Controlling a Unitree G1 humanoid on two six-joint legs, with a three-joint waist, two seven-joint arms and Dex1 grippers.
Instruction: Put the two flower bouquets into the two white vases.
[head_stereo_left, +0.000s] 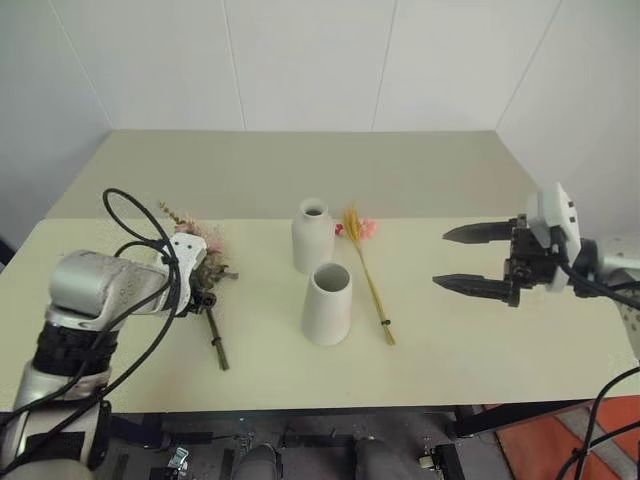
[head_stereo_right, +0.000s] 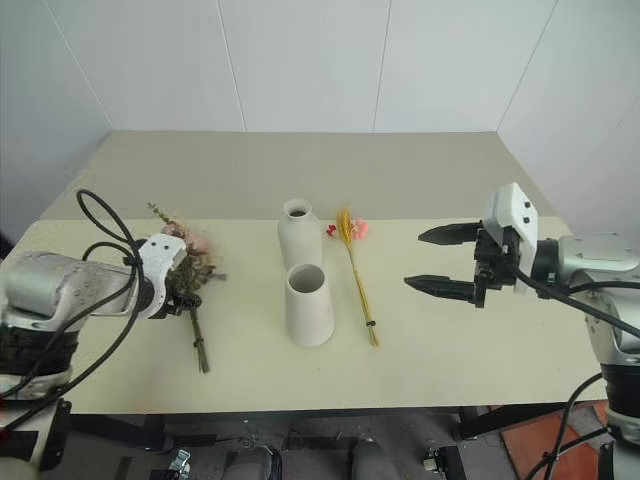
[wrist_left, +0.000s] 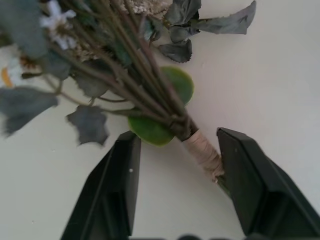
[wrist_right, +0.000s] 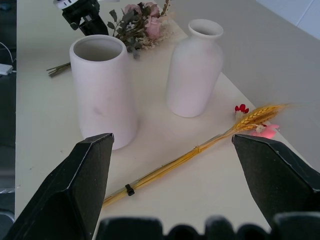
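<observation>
Straddling the rose bouquet's wrapped stems, the left end effector stands parted, not gripping.

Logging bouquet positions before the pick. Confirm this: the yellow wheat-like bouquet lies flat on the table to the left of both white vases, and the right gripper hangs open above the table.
One detail is wrong. The yellow wheat-like bouquet lies flat on the table to the right of both white vases, not the left, as the left eye view shows. The right gripper does hang open above the table.
</observation>
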